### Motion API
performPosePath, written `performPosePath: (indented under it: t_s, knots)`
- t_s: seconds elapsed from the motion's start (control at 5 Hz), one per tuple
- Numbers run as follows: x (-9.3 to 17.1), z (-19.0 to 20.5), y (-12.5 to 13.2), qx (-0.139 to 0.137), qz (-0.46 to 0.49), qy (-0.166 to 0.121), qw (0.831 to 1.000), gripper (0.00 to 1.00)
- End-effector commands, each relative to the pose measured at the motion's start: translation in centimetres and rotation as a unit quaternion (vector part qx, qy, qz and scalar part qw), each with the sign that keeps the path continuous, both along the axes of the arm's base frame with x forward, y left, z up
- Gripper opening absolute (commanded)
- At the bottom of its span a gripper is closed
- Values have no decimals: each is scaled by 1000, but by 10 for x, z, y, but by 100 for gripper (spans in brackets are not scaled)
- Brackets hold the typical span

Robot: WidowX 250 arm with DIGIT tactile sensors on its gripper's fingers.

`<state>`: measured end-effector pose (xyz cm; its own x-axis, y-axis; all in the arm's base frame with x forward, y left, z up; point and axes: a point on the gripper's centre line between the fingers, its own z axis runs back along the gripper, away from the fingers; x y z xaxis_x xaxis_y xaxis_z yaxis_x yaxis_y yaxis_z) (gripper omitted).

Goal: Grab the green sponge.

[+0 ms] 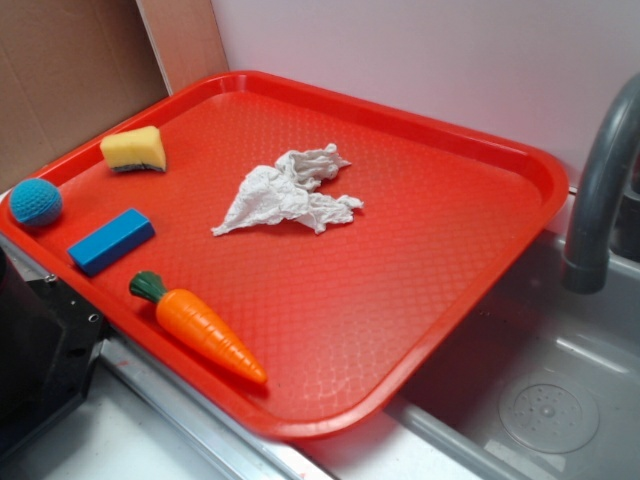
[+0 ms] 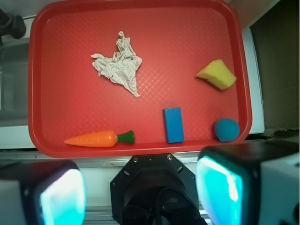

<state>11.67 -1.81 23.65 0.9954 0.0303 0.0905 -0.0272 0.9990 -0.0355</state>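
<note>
The pincer [image 2: 140, 187] fills the bottom of the wrist view, its two pads [image 2: 220, 190] spread wide and grasping nothing, hanging outside the near rim of the red tray [image 2: 140, 149]. The green sponge [image 2: 216, 75] lies untouched at the right of that view (upper left in the exterior view), yellow foam up with the dark layer beneath, well apart from the pincer; nearby are the blue ball [image 2: 227, 129] and blue block [image 2: 174, 124], farther off the carrot [image 2: 99, 138] and crumpled paper towel [image 2: 118, 67]. Nothing of the task looks done: approach, descent and closing all remain.
</note>
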Motion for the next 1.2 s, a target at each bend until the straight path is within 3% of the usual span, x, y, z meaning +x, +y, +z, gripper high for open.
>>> performPosePath:
  t_s: [0.0,0.8,1.0]
  knots:
    - [0,0,0,0,0,0,1000,100]
    - [0,0,0,0,0,0,1000,100]
    - [33,-28,43,36,-124,-8,992,100]
